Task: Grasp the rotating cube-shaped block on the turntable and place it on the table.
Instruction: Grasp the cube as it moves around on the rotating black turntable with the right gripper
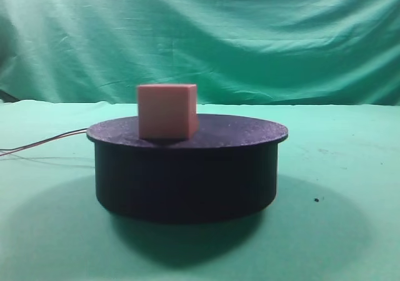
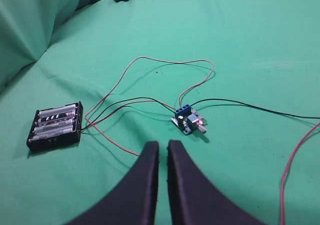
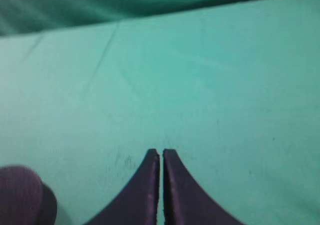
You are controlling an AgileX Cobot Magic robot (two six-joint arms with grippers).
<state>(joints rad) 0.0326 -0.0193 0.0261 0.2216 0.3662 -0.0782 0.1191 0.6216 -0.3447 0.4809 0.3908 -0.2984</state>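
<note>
Exterior high view: the cube-shaped block (image 1: 167,111) is sitting on the turntable (image 1: 187,168), toward 9 o'clock of the disc's centre, with no pincer showing beside it. The turntable is resting on the green bench (image 1: 350,187). Left wrist view: the left pincer (image 2: 163,150) is hanging clenched and empty over the bench, with a battery holder (image 2: 55,125) at 10 o'clock and a circuit board (image 2: 188,120) at 1 o'clock. Right wrist view: the right pincer (image 3: 160,157) is likewise clenched, pointing across bare cloth.

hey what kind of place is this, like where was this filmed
Probably a lab test bench for robot grasping, not a home: green cloth covers table and backdrop, a pink cube sits on a wired dark turntable, with a battery pack and small circuit board beside it.
</note>
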